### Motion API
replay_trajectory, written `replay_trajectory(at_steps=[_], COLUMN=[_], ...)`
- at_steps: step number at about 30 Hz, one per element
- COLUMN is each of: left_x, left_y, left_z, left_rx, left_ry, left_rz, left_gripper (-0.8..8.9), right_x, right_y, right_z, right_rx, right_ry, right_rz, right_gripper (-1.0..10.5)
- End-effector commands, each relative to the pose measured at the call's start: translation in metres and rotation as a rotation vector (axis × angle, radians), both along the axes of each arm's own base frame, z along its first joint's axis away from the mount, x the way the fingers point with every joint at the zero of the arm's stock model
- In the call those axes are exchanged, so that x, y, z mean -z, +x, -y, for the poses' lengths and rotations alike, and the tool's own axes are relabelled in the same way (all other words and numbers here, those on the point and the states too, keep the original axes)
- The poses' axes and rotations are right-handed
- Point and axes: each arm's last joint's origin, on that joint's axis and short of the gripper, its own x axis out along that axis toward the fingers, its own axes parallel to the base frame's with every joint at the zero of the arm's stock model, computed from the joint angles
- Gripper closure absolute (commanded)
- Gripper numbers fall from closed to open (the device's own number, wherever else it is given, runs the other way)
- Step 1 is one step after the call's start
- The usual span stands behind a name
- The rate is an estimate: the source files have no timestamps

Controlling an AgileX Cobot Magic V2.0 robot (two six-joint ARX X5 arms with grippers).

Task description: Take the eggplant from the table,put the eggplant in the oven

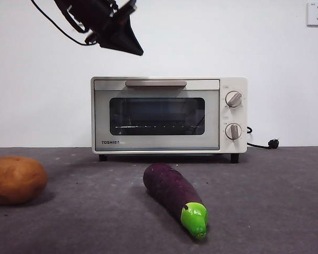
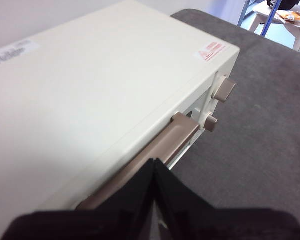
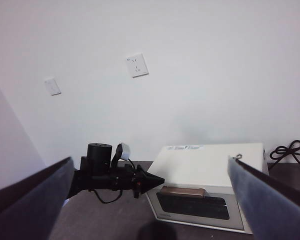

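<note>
Potato [image 1: 16,180] cropped at frame edge.

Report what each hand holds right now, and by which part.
Nothing is held. The left hand is shut and empty above the cream-white toaster oven; the right hand is open and empty. The dark purple toy eggplant lies untouched.

A plain white wall [image 1: 37,95] bears a socket [image 1: 317,13]; white stool [image 2: 275,12] beyond.
</note>
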Motion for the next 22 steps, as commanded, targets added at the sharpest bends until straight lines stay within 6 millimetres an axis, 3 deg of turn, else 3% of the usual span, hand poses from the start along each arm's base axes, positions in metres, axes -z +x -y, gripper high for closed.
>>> replay_trajectory(at_steps=[1,7,22], left_x=[0.012,0.028,0.034], left_y=[0.008,0.017,0.023], left_z=[0.004,0.007,0.008], left_rx=[0.010,0.011,0.000], left_ry=[0.014,0.025,0.089], left_rz=[0.001,-0.019,0.040], left_gripper=[8.19,8.19,8.19], right_x=[-0.001,0.000,0.004], right_y=[-0.001,0.001,0.002], right_z=[0.000,0.000,0.000], right_rx=[-0.004,-0.004,-0.005], right_ry=[-0.001,-0.001,-0.011], right_rz=[0.007,-0.001,-0.042], right_gripper=[3.5,3.5,3.5])
